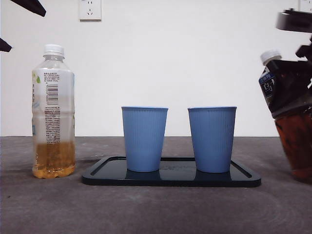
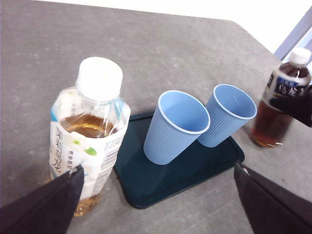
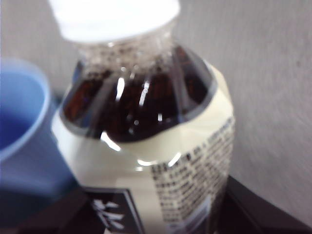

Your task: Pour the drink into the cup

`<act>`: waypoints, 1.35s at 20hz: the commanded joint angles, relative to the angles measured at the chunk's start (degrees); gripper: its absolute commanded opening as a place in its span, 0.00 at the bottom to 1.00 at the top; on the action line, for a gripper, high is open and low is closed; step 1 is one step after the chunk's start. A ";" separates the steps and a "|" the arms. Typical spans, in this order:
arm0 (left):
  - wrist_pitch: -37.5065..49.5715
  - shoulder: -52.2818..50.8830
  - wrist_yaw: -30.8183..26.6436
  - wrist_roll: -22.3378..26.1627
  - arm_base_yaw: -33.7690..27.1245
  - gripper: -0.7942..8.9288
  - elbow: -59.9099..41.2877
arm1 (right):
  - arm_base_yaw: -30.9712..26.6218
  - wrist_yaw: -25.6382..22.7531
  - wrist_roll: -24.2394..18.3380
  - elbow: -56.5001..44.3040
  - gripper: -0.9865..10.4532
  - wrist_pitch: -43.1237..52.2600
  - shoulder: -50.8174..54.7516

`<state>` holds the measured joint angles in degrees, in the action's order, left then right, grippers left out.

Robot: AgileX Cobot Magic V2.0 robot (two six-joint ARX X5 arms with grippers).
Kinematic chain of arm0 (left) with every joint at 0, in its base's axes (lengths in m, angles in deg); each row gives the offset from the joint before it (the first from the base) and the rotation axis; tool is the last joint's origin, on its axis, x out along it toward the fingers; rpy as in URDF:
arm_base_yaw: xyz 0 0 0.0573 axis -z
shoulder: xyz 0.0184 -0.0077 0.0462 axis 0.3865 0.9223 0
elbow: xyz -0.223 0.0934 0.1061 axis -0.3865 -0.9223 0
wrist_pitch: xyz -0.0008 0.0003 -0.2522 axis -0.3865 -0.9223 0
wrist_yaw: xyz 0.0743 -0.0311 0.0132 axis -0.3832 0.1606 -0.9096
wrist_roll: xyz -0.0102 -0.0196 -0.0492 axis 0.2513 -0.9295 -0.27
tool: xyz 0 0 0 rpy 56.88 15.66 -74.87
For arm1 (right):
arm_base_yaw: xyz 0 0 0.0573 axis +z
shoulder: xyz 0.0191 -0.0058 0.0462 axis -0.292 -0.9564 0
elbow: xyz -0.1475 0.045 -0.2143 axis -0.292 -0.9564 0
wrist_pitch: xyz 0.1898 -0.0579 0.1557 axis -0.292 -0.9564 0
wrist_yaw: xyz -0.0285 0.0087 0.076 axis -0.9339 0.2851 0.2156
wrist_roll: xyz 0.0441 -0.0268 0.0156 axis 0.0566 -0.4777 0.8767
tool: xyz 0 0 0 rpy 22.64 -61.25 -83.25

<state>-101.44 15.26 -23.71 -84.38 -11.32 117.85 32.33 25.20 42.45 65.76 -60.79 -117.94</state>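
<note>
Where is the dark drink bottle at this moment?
The dark bottle is at the far right of the front view, tilted, gripped by the right gripper, just right of the tray with its two blue cups.

The front view looks level across the bench (image 1: 156, 209); the left wrist view overlooks the same cups; the right wrist view is close.

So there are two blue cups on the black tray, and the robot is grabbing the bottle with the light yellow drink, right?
Not quite. The two blue cups do stand on the black tray, but the right gripper is grabbing the dark bottle, as the right wrist view shows. The bottle with the light yellow drink stands alone.
</note>
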 commanded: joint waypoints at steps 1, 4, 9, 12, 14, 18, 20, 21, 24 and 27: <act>0.59 0.42 0.20 1.07 0.17 0.59 0.68 | 3.41 -4.68 -5.70 7.21 0.26 -10.95 0.07; 0.59 0.52 0.17 1.42 0.17 0.59 0.66 | 8.07 -10.27 -8.81 13.46 0.26 -20.87 -0.79; 0.63 0.52 0.15 1.79 0.17 0.59 0.66 | 15.13 -22.67 -15.54 21.94 0.26 -32.70 -5.05; 0.63 0.50 0.17 1.75 0.17 0.59 0.66 | 17.94 -28.92 -18.80 26.45 0.26 -37.59 -8.98; 0.66 0.39 0.15 1.70 0.22 0.59 0.66 | 19.28 -32.70 -20.83 28.85 0.26 -39.82 -11.72; 1.01 0.00 -0.22 1.73 0.24 0.59 0.66 | 21.44 -40.37 -26.10 31.36 0.26 -42.03 -16.35; 1.03 -0.57 -0.44 1.73 0.24 0.59 0.66 | 22.56 -43.47 -28.39 31.76 0.26 -42.58 -18.21; 1.03 -0.96 -0.44 1.75 0.24 0.59 0.66 | 23.04 -44.24 -29.40 31.76 0.26 -42.56 -19.02; 1.05 -1.86 -0.44 1.75 0.24 0.59 0.66 | 24.24 -46.60 -31.19 31.76 0.26 -42.60 -21.11; 1.07 -2.43 -0.44 1.75 0.24 0.59 0.66 | 25.14 -51.52 -32.81 31.76 0.26 -42.40 -22.53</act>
<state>-101.00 12.73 -24.09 -83.38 -11.30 117.85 56.94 -23.61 11.02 95.44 -103.83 -140.34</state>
